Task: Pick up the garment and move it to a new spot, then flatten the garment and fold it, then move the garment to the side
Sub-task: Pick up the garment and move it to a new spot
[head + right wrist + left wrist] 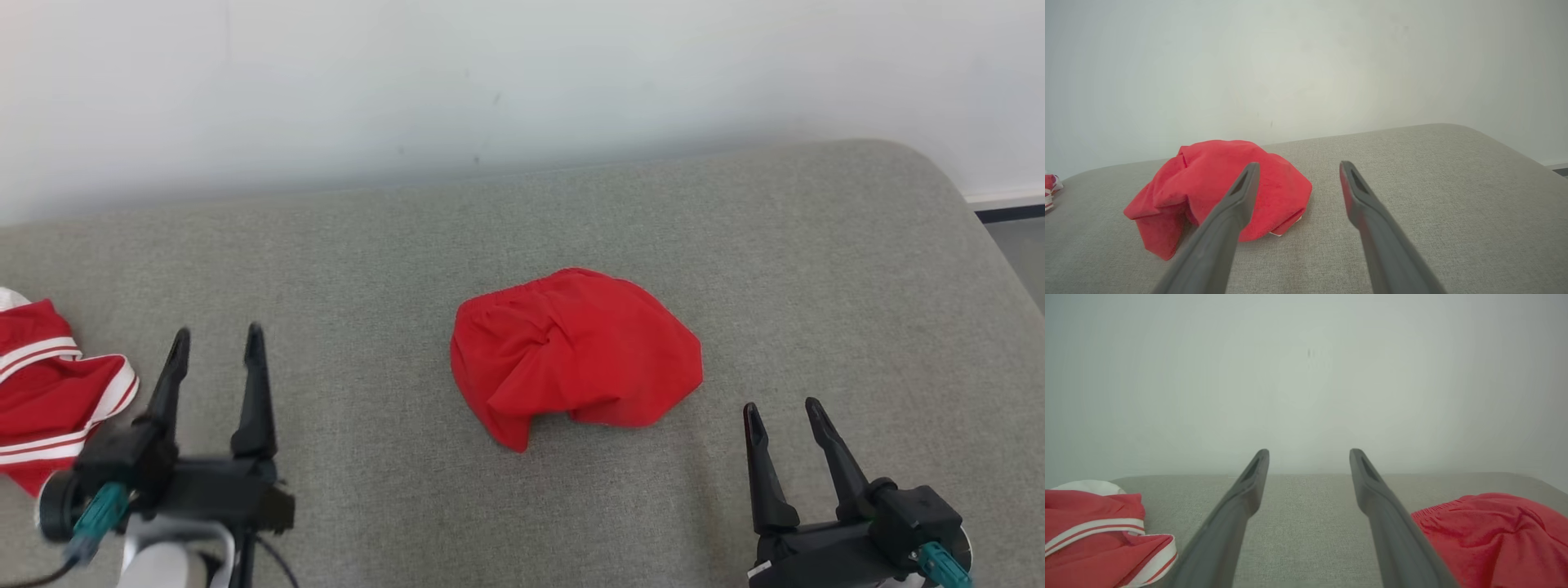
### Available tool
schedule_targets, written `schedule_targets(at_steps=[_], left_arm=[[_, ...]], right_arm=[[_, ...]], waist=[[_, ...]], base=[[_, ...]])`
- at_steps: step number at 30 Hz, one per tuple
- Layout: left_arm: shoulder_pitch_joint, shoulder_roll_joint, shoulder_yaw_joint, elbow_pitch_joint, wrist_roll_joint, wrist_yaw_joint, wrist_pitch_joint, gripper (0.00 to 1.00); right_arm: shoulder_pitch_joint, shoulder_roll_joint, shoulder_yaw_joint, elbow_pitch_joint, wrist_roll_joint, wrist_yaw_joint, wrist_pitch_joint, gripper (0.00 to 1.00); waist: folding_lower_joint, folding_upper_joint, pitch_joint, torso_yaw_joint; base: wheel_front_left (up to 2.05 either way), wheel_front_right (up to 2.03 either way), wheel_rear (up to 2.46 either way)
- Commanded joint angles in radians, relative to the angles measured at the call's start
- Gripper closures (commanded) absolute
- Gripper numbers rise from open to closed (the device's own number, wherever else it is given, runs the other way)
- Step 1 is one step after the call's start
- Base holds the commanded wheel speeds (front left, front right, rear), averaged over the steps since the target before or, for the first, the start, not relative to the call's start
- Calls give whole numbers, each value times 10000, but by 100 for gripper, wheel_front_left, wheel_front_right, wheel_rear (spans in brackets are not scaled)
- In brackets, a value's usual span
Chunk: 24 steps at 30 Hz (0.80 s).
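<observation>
At the centre of the grey padded surface (816, 269), in the head view, the garment (571, 351) lies as a crumpled plain red heap. Its gathered waistband sits along the 12 o'clock edge and a loose corner points toward 7 o'clock. Nothing touches it. The left pincer (218, 331) hovers well apart from it at about 8 o'clock and the right pincer (781, 405) sits near it at about 4 o'clock. Both have their long dark fingers spread apart and empty, pointing toward the pale wall (522, 82) at 12 o'clock. In the left wrist view bare fabric shows between the fingers and the red heap is off at 4 o'clock. In the right wrist view the heap lies just beyond the left-hand finger, at about 10 o'clock. A second red piece, the striped garment (49, 392) with white bands, rests at the 9 o'clock edge, just beside the left pincer and clear of the plain one. As for progress, I judge the work to be at an early stage. The garment may already sit in its new spot, though these pictures cannot settle that. It is plainly neither flattened nor folded: it is bunched, with deep creases and overlapping layers. What remains is to spread it out smooth, fold it, and carry the folded piece to the side, perhaps toward 9 o'clock where the striped one lies. With both pincers open and close by, a two-handed grasp of opposite edges looks like the sensible next move.
</observation>
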Motion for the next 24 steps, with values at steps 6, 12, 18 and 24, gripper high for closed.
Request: schedule_targets(at_steps=[6, 12, 18, 24], left_arm=[[1644, -304, 954, -1024, 538, 199, -22, 0], [2975, -929, 1723, -2048, 1132, 139, -22, 0], [3658, -1336, 1975, -2156, 1535, -60, -23, 0], [4054, -1530, 2133, -2141, 1892, -296, -23, 0]], right_arm=[[182, -16, -40, -177, -144, 34, -15, 0], [362, -15, -144, -218, -204, 34, -15, 0], [586, -16, -120, -185, -201, 34, -15, 0], [739, -16, -125, -158, -212, 34, -15, 0]], waist=[[0, 0, -231, 141], [0, 0, -407, 287], [0, 0, -511, 413], [0, 0, -613, 480]], base=[[0, 0, 0], [0, 0, 0], [0, 0, 0], [0, 0, 0]])
